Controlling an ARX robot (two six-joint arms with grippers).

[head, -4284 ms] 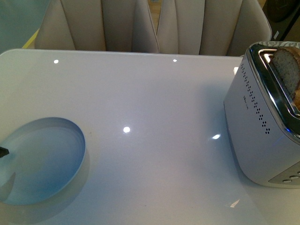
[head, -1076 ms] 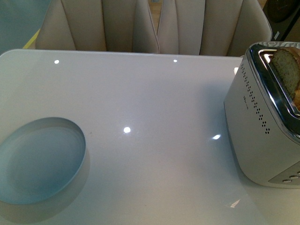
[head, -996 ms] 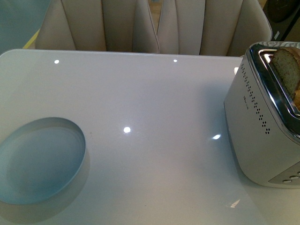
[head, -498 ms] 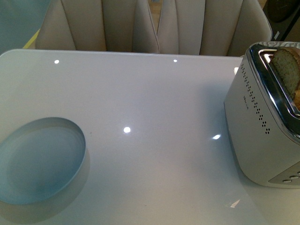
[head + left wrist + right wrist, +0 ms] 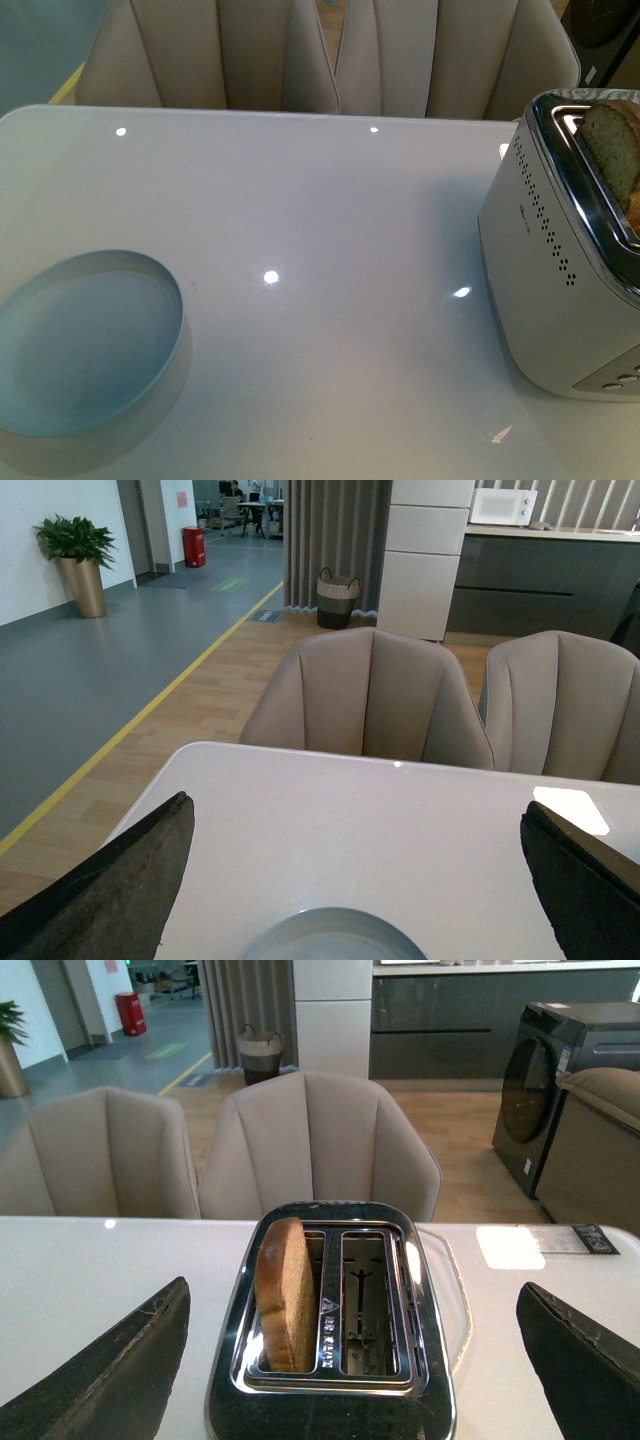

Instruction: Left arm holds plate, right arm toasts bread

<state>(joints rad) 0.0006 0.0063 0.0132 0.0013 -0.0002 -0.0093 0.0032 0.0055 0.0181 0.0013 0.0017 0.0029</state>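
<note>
A glossy white desk [image 5: 330,230] with rounded corners carries a silver toaster [image 5: 560,270], its brushed metal side pierced by rows of small dark vent holes and its top rimmed in polished chrome. The bread [image 5: 283,1295], a speckled light brown slice with a darker crust and rounded top, stands upright in one of the toaster's two slots, sticking up above the chrome rim; the other slot shows only its bare wire guides. Well apart from the toaster, toward the desk's opposite end, lies the plate [image 5: 85,345], round, pale blue-white and shiny, with a shallow raised rim. The left claw [image 5: 355,880] hangs above the desk with its dark, matte, wedge-shaped fingers [image 5: 110,895] spread wide, the plate's rim showing between them and nothing gripped. The right claw [image 5: 350,1370] is likewise spread wide, its scuffed black fingers [image 5: 105,1375] flanking the toaster without touching it. Beige padded chairs [image 5: 330,55] with vertical seams stand behind the desk.
</note>
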